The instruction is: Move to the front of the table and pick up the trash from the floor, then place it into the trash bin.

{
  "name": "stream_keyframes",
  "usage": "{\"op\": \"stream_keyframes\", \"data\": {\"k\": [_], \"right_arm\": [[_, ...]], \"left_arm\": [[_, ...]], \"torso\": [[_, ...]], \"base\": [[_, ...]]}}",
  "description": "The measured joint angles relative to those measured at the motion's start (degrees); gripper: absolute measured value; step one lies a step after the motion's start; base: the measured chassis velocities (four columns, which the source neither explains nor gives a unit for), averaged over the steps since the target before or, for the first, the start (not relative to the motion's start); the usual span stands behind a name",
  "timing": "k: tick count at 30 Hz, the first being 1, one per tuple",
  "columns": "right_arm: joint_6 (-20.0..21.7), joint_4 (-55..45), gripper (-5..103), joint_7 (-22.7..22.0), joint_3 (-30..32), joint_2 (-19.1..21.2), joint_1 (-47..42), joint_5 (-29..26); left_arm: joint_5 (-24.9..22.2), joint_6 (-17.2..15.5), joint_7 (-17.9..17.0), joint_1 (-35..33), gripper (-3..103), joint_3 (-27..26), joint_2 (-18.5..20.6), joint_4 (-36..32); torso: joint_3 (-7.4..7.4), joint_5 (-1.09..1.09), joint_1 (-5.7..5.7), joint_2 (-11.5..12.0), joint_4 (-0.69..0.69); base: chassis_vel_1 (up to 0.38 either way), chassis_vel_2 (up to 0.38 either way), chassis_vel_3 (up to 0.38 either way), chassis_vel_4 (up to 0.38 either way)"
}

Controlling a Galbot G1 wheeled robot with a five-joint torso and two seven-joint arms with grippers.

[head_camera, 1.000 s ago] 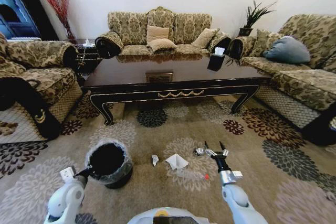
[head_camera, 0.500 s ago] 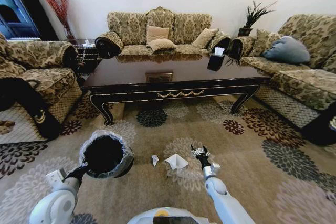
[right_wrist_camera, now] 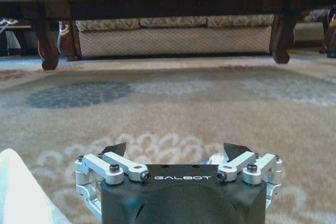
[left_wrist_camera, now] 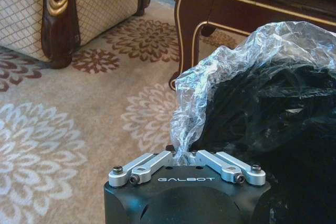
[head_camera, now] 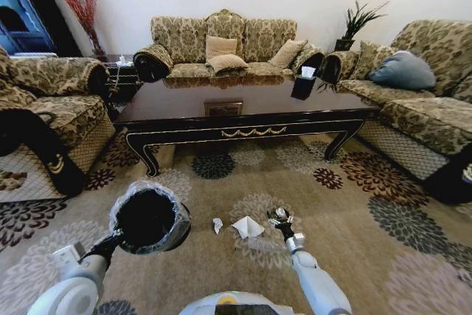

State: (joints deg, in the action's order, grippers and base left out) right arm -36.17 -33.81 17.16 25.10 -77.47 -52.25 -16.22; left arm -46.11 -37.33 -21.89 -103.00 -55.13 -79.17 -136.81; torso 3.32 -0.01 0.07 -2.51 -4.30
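- Lying on the carpet in front of the table (head_camera: 243, 108), the trash waits for you: a crumpled paper (head_camera: 217, 224), a white tissue (head_camera: 247, 226) and a foil ball (head_camera: 281, 214).
- Your right gripper (head_camera: 279, 219) sits low at the foil ball, jaws spread, nothing clamped.
- Your left gripper (left_wrist_camera: 184, 153) is pinched on the bag rim of the trash bin (head_camera: 150, 217), holding it up beside the litter.
- Nothing looks binned yet; every pickup is left, by my reading.
- Compared with a second ago, the bin has risen and the right gripper has come down to the foil ball.
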Motion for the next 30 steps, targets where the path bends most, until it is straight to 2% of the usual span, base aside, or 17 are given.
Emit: {"op": "stream_keyframes", "data": {"k": [4, 18, 30], "right_arm": [[-0.97, 4.34, 100, -0.11, 0.67, -0.61, 2.54, 0.16], [-2.01, 15.01, 100, -6.38, 1.19, -1.17, 10.91, 2.19], [3.60, 16.97, 100, -14.75, 1.19, -2.68, 13.24, 3.09]], "left_arm": [[0.23, 0.01, 0.02, -0.64, 2, -0.08, -0.28, -0.58], [0.56, 0.17, 0.05, -0.68, 2, 0.20, -0.88, -1.08], [0.41, 0.30, 0.07, -0.85, 2, 0.03, -0.74, -1.35]], "torso": [[0.00, 0.01, 0.00, 0.00, -0.01], [0.00, 0.01, 0.00, 0.00, -0.01], [0.00, 0.01, 0.00, 0.00, 0.00]], "base": [[0.000, 0.000, 0.000, 0.000], [0.000, 0.000, 0.000, 0.000], [0.000, 0.000, 0.000, 0.000]]}}
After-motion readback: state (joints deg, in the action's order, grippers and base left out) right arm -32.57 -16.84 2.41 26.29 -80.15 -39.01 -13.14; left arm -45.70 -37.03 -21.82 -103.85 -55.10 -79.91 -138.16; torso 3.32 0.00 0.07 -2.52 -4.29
